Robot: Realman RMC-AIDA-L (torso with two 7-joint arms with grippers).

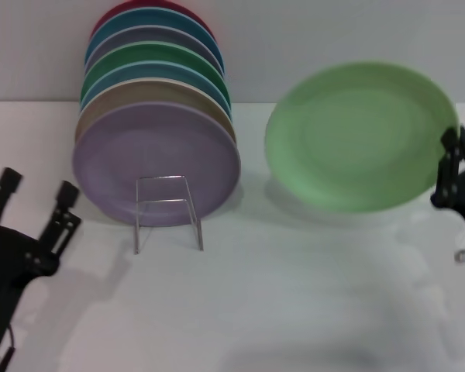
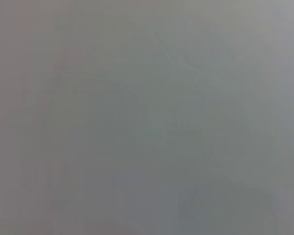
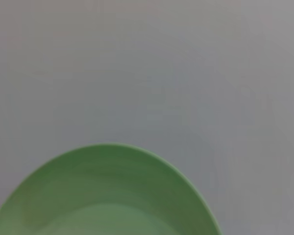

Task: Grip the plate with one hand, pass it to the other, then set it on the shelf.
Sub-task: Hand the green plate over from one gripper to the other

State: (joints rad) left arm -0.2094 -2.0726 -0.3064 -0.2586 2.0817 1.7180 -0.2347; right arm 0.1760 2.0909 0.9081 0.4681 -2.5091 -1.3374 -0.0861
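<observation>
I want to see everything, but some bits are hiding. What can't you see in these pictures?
- Left wrist view: plain grey blur, nothing recognisable.
- Right wrist view: round light-green plate cut by the bottom edge; no fingers show.
- Head view: right gripper runs off the right edge at the plate's rim; back stacked plates mostly hidden behind the front lilac plate.

Left gripper (image 1: 37,195): lower left of the head view, low, fingers (image 1: 66,203) pointing up and spread apart with nothing between them. Black arm body runs down out of the frame's lower left corner.

Right gripper (image 1: 452,167): at the right edge of the head view, mid-height, raised. Its fingers are clamped on the right rim of the light green plate (image 1: 362,136), held tilted, face toward the camera. Wrist extends off the right edge.
</observation>
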